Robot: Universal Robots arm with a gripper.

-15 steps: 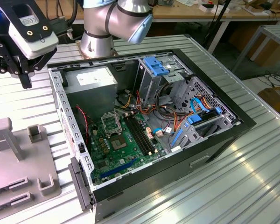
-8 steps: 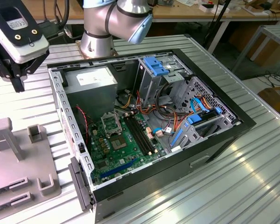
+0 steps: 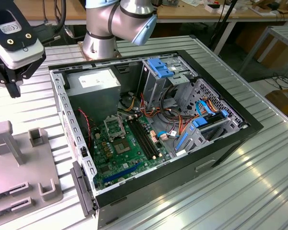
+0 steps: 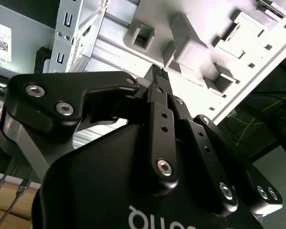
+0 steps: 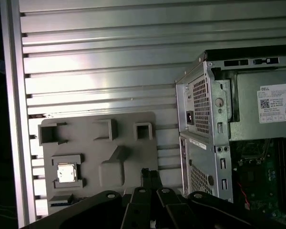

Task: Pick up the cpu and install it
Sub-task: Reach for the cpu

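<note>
Status: gripper (image 3: 13,88) is up in the air over grey fixture plate (image 3: 19,177) at the exterior view's left, outside PC case (image 3: 249,127). Not touching anything. Fingertips (image 4: 155,71) are pinched together in both wrist views, nothing between them, so it's empty.

cpu (image 5: 66,172) in first wrist view: lying flat, metal lid up, in a square pocket of the fixture plate, w/ low grey stops round it. Gripper tip is well apart from it; in that view the tip falls between the cpu pocket and the case's side wall.

Case lies on its side, open face up, on ribbed aluminium table (image 3: 230,191), just beside the plate. Inside: green motherboard (image 3: 120,158), socket (image 3: 113,127) near PSU (image 3: 93,81), black memory slots (image 3: 144,139) next to the socket. Can't tell if the socket frame is open or latched. Arm base (image 3: 103,38) stands on the table at the far side of the case in the exterior view.
</note>
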